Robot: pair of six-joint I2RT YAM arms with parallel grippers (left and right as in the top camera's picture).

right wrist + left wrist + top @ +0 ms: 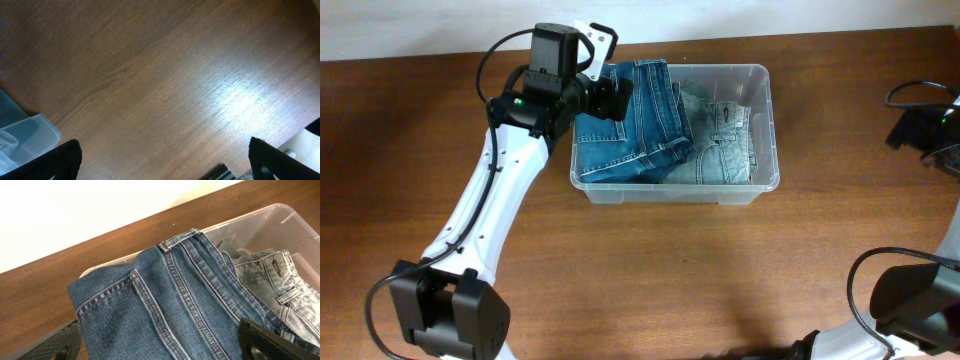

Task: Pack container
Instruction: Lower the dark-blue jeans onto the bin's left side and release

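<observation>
The container [766, 120] is a clear plastic tub at the back middle of the table. Dark blue folded jeans [635, 125] fill its left half and hang over the left rim. Lighter blue jeans [725, 140] lie in its right half. My left gripper [610, 95] is open over the dark jeans at the tub's back left. In the left wrist view its fingers [160, 347] are spread wide on either side of the dark jeans [165, 305], with the light jeans [280, 280] and the tub rim [260, 217] beyond. My right gripper [920, 128] is open and empty at the far right.
The wooden table [700, 270] lies bare in front of the tub. The right wrist view shows the open right gripper [162, 160] over bare wood, with a corner of the container [25, 135] at lower left. Black cables [910, 95] lie at the right edge.
</observation>
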